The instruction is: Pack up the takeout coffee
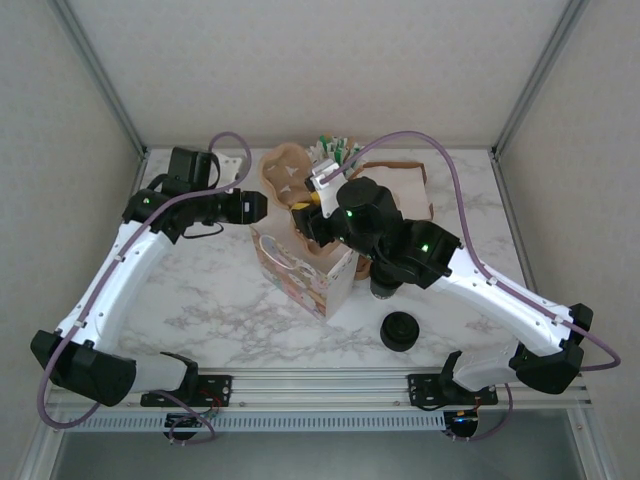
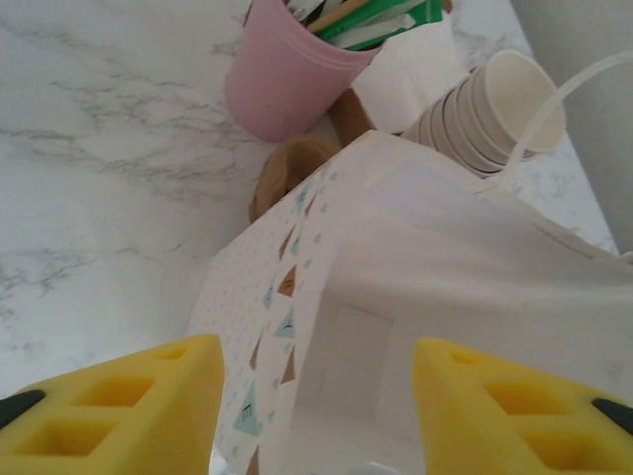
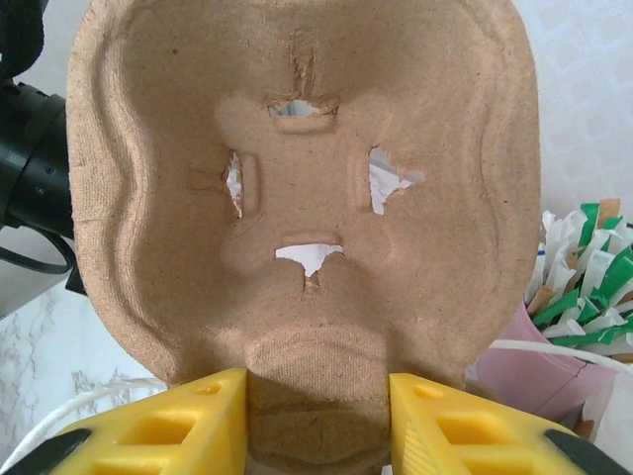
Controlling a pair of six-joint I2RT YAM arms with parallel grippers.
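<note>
The takeout coffee, a brown moulded-pulp cup carrier (image 3: 297, 129), hangs upright over the back of the table (image 1: 283, 168). My right gripper (image 3: 316, 426) is shut on its narrow middle, one yellow finger on each side, and sits just in front of it over the bag's mouth (image 1: 303, 208). The white patterned paper bag (image 1: 300, 270) stands open mid-table. My left gripper (image 2: 316, 416) is open at the bag's left rim (image 1: 258, 208). The bag's patterned side wall (image 2: 282, 317) runs between its fingers, close to the left one.
Behind the bag stand a pink cup (image 2: 282, 84) of green-and-white sticks, a white napkin (image 2: 410, 69) and a stack of cream paper cups (image 2: 485, 109). A round black lid (image 1: 400, 330) lies near the front, right of the bag. Metal frame posts flank the table.
</note>
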